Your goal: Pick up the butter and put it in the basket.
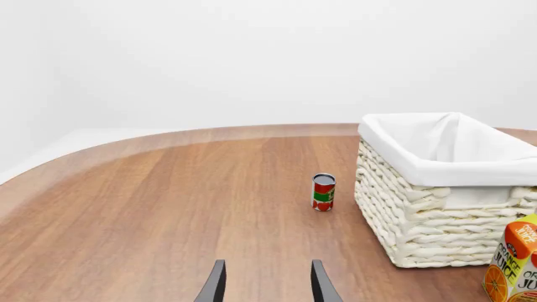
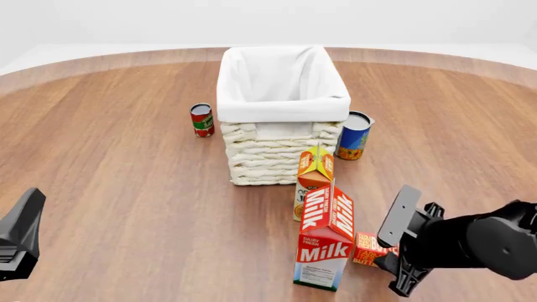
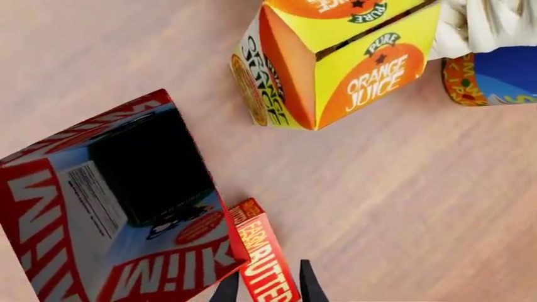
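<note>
Right hand (image 3: 266, 284), fingers narrowly parted, straddles the butter (image 3: 261, 264).

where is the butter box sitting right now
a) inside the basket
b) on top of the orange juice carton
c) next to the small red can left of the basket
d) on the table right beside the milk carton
d: the butter lies on the table against the base of the milk carton, with the right gripper right at it.

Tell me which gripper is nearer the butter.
Right. The right gripper is directly over the butter, jaws straddling it beside the milk carton. The left gripper is far off across the table.
</note>
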Controlling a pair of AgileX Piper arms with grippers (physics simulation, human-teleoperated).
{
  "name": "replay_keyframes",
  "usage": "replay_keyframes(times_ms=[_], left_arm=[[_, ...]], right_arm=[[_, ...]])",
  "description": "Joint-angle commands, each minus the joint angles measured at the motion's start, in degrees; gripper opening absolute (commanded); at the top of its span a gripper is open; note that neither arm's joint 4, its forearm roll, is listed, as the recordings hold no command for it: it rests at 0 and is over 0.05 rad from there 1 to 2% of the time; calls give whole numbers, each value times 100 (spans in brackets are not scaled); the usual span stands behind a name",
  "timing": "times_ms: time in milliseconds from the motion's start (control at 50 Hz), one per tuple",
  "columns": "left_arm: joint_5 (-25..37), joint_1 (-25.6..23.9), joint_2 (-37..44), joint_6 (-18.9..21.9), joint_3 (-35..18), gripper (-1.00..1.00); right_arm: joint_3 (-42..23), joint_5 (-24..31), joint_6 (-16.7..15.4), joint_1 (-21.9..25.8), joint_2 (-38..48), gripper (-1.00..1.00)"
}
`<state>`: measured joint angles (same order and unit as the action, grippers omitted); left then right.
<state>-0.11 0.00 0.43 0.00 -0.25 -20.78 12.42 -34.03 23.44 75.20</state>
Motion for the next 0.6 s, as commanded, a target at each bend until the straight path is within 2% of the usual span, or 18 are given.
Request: replay_keyframes(times_ms=[20, 600], left_arm=[[0, 0, 0, 0, 0, 100], [0, 0, 0, 0, 0, 100]], right_arm=[[-67, -105, 81, -30, 26, -100], [-10, 47, 186, -140, -611, -100]])
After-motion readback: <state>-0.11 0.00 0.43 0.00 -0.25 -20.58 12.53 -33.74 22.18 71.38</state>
